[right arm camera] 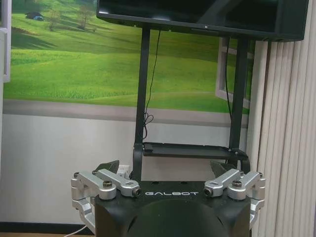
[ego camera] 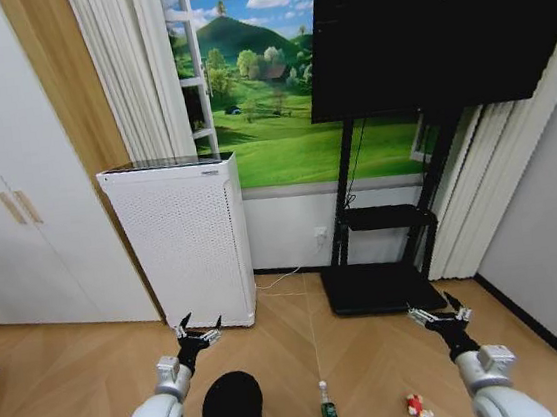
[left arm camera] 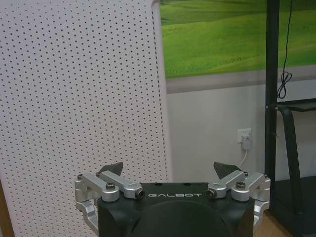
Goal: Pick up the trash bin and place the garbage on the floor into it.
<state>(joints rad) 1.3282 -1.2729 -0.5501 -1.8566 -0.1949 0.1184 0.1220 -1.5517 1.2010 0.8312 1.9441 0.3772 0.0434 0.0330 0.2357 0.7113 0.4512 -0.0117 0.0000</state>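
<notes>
The bin (ego camera: pixel 232 411) is a matte black round tub, slightly tapered, dark inside, its lower part cut off by the frame edge. It stands on the floor (ego camera: pixel 66 374), pale herringbone parquet, just below and to the right of the left gripper (ego camera: pixel 198 331), whose fingers are spread wide with nothing between them. The right gripper (ego camera: pixel 437 311) is raised at about the same height, also spread wide and empty.

Between the two grippers and lower down lies a small clear bottle (ego camera: pixel 327 406) with a green label; the print on it is too small to read. A crumpled red-and-white wrapper (ego camera: pixel 416 405) sits just below and left of the right gripper.

Straight ahead of the left gripper (left arm camera: pixel 168 172) stands a tall white appliance (left arm camera: pixel 84 98), its flat front panel dotted with fine perforations. Ahead of the right gripper (right arm camera: pixel 165 169) is a black metal TV stand (right arm camera: pixel 143 98) with a shelf, under a dark screen (right arm camera: pixel 207 15) cut off at the top; a cable hangs down its post. Both gripper bodies are black with silver metal linkages and carry the word "GALBOT".
</notes>
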